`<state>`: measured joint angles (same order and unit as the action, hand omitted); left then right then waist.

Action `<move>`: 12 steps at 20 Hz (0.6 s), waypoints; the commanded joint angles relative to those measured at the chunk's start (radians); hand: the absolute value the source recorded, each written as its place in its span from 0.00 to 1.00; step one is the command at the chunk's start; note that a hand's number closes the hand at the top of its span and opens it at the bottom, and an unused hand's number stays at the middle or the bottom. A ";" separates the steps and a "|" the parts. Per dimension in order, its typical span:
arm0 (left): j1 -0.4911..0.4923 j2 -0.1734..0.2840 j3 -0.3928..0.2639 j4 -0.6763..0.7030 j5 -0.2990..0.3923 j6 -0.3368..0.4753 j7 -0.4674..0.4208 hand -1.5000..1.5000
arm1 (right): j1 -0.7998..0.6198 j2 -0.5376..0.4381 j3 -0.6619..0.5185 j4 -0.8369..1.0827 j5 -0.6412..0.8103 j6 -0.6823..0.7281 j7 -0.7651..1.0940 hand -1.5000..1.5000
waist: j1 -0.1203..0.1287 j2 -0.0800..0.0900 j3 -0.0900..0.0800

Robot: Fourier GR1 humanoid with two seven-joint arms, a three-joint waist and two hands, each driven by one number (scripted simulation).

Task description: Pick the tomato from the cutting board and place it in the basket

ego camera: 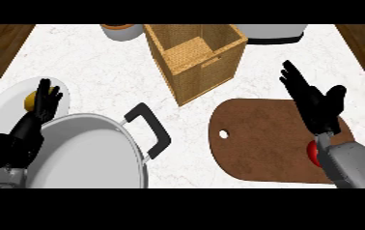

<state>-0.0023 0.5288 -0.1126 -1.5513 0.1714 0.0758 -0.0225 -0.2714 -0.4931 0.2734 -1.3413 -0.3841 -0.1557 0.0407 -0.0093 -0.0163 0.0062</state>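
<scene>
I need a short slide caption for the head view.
Open right hand above brown wooden cutting board, red tomato beside its wrist, woven basket beyond.

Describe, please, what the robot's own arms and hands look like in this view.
Both hands are black, with slender jointed fingers: left hand, right hand. The right forearm is a smooth grey shell; the left forearm shows grey only at the lower edge.

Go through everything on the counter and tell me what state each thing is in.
tomato: on the cutting board, mostly hidden by the right forearm
cutting board: flat on the counter
basket: upright, nothing seen inside
pan: nothing in it
right robot hand: open above the board
left robot hand: open, resting at the left
</scene>
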 commanded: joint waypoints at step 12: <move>0.105 -0.089 -0.004 0.134 0.130 0.046 0.272 0.50 | -0.002 0.031 -0.047 -0.301 -0.048 0.159 -0.266 0.00 | -0.031 0.013 -0.008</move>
<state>-0.0093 0.5526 -0.0165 -1.5136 0.2867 0.1219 0.1746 -0.3093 -0.4763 0.1846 -1.5771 -0.4995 0.0316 -0.1836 -0.0290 -0.0228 0.0448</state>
